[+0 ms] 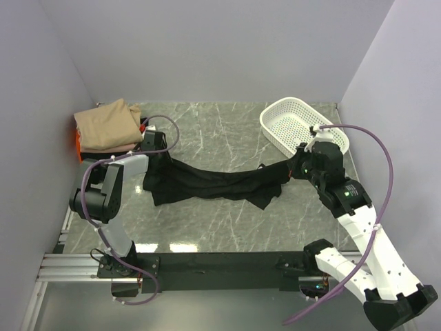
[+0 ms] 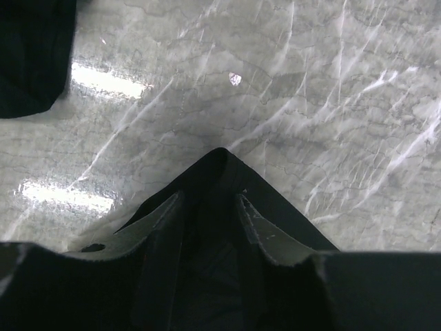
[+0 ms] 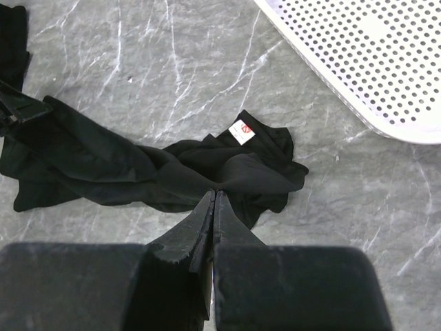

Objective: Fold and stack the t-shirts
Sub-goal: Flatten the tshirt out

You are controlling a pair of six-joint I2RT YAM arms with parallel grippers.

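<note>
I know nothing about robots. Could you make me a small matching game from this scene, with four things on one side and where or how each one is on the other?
Things:
1. black t-shirt
2. white basket
3. tan folded shirt
4. right claw

Place or state:
A. at the back left corner
B. at the back right
C. pinched shut on dark cloth
D. strung out across the middle

Pairs: 1-D, 2-B, 3-A, 4-C
</note>
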